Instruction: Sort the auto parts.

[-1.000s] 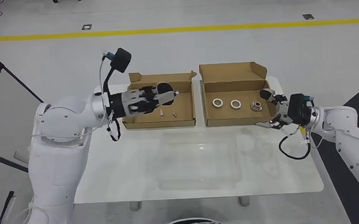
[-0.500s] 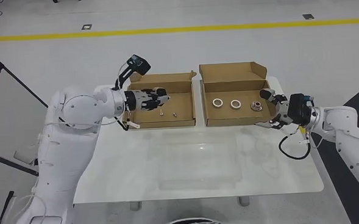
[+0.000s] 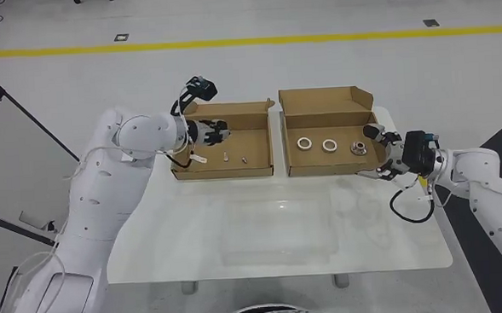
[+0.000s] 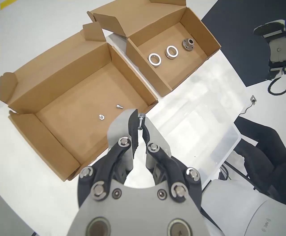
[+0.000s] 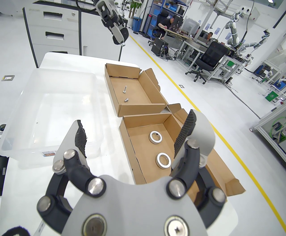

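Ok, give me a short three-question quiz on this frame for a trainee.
1. True or false: the right gripper is shut.
2. The left gripper holds: A) a screw B) a ring C) nothing.
3. How many rings lie in the right box?
Key: 1 false, it is open; 2 A; 3 two.

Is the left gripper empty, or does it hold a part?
It holds one: the left gripper is shut on a small bolt, which is pinched at its tip.
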